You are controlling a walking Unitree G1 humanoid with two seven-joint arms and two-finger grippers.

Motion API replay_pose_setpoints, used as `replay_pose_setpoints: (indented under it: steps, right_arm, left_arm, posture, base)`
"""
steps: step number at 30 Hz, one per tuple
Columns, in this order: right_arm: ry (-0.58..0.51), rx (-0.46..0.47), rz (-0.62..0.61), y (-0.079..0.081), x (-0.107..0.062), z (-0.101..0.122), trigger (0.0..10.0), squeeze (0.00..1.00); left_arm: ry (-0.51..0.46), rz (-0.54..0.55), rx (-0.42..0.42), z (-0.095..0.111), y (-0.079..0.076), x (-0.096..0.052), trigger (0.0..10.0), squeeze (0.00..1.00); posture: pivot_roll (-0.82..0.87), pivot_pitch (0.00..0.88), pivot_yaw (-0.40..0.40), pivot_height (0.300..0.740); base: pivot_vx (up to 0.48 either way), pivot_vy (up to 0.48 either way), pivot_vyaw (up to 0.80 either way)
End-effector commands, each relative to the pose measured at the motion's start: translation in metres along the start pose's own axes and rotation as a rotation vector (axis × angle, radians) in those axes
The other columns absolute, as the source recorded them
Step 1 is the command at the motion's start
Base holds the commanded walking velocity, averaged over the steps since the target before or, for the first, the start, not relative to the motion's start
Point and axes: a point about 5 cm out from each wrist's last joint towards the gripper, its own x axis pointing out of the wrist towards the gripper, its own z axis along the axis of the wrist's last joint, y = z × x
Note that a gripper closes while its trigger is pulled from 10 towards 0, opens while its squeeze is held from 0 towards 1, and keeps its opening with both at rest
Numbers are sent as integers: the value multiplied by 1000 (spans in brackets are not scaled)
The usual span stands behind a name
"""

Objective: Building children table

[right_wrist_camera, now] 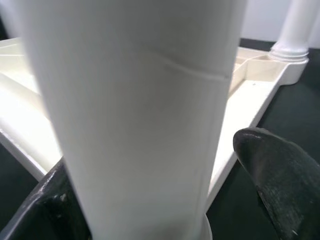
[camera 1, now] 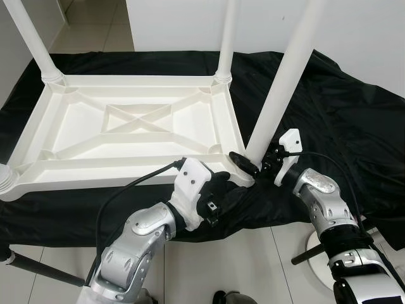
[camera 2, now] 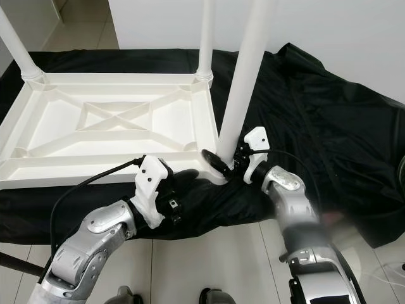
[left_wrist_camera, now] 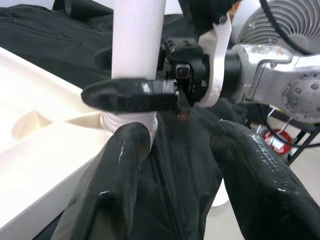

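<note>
A white plastic table top point(camera 1: 114, 166) lies upside down on a black cloth point(camera 1: 342, 114). A long white table leg point(camera 1: 285, 82) stands tilted at the near right corner, its foot at the corner socket. My right gripper point(camera 1: 253, 161) is open around this leg just above its base; in the right wrist view the leg point(right_wrist_camera: 140, 100) sits between the two black fingers. My left gripper point(camera 1: 231, 183) is open at the same corner, low over the cloth. In the left wrist view its fingers point(left_wrist_camera: 120, 165) spread below the leg's base, one beside the socket.
Upright legs stand at the far left corner point(camera 1: 31, 38) and the far right corner point(camera 1: 226, 38), and a leg base point(camera 1: 5, 180) shows at the near left. Tiled floor point(camera 1: 253, 266) lies in front. A white round base point(camera 1: 314, 244) sits at the right, a black rod point(camera 1: 38, 269) at the left.
</note>
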Motion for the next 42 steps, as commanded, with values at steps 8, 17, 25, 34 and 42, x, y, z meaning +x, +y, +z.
replay_pose_setpoints:
  steps: [8, 17, 25, 34, 42]
  right_arm:
    - [-3, -7, -38, -3, -3, -5, 10000, 0]
    - [-16, 0, -38, 5, -3, -8, 0, 0]
    - [42, 28, -133, 11, -8, -19, 4314, 0]
    - [33, 72, -409, 15, -6, -14, 10000, 0]
    - [44, 283, -855, 44, -3, -20, 10000, 0]
  left_arm:
    - [5, -6, 29, -2, 0, 5, 10000, 0]
    - [19, -16, 51, -7, -4, 9, 10000, 0]
    - [9, 88, 31, -10, 6, 12, 10000, 0]
    - [56, 183, 44, -19, 17, 13, 10000, 0]
    - [41, 204, 67, -20, 26, 11, 10000, 0]
  posture:
    - [-49, 72, -25, 740]
    - [-56, 73, -33, 740]
    - [-63, 67, -39, 740]
    - [-73, 62, -37, 740]
    - [-80, 49, -28, 740]
  base:
    - [0, 0, 0]
    - [0, 0, 0]
    - [0, 0, 0]
    - [0, 0, 0]
    - [0, 0, 0]
